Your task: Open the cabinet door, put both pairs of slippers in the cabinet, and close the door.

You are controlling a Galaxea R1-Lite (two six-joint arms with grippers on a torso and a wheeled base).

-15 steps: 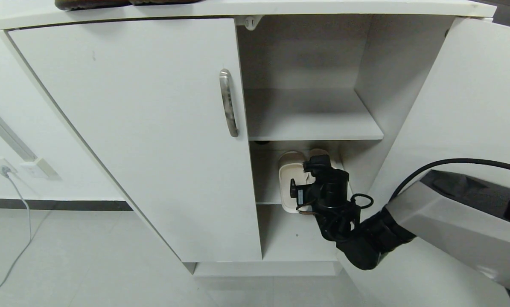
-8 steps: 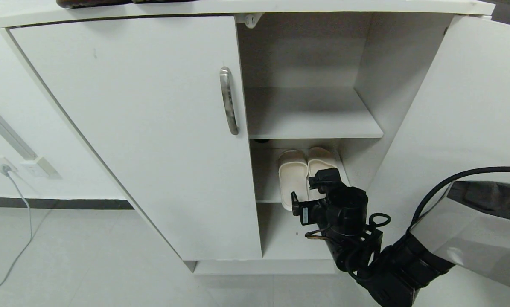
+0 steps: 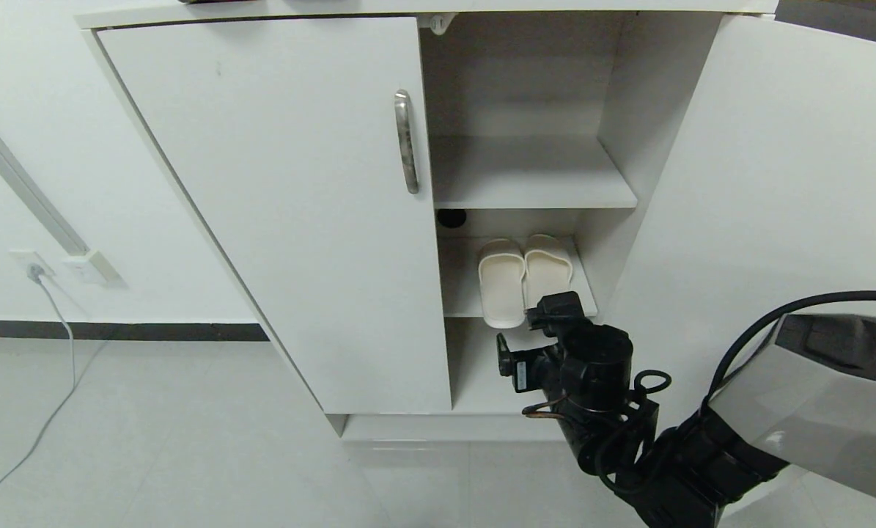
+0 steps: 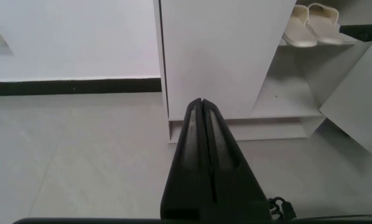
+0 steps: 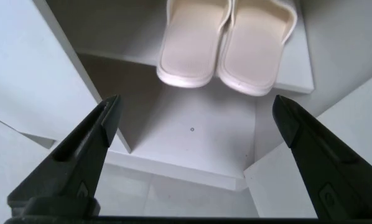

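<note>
- We see a pair of cream slippers side by side on the white cabinet's lower shelf, with its right door open.
- Our right gripper is spread wide just before them.
- Our left gripper is pressed together above the pale floor tiles.

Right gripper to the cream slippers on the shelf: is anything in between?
Nothing in the way. The right wrist view shows the open right gripper apart from the slippers, with only bare cabinet floor and the shelf edge between.
</note>
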